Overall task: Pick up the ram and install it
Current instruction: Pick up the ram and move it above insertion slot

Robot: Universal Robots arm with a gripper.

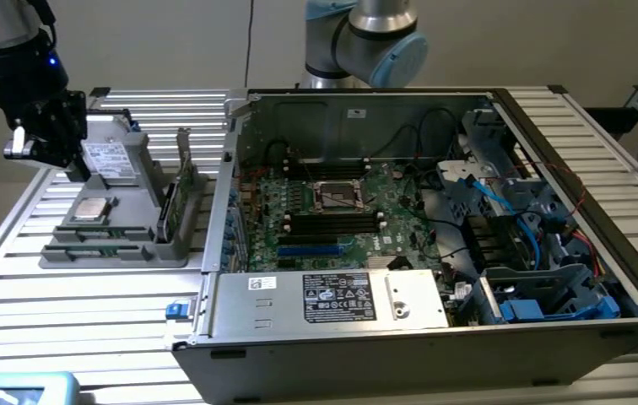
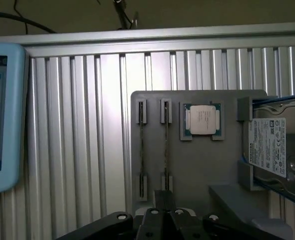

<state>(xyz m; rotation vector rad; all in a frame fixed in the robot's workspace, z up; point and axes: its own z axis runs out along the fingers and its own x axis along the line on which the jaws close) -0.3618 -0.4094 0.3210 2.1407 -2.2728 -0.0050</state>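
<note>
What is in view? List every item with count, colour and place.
table: one, silver, slatted
parts tray: one, grey, exterior view's left
ram sticks: two, green, edge-up in tray slots
processor chip: one, silver, tray recess
hard drive: one, silver, on tray beside processor chip
expansion card: one, green, upright, tray side nearest case
computer case: one, black, open, mid-table
motherboard: one, green, inside case
power supply: one, silver, case front
screen device: one, pale blue, table edge
robot arm: one, silver-blue, behind case
gripper: one, black, above tray
</note>
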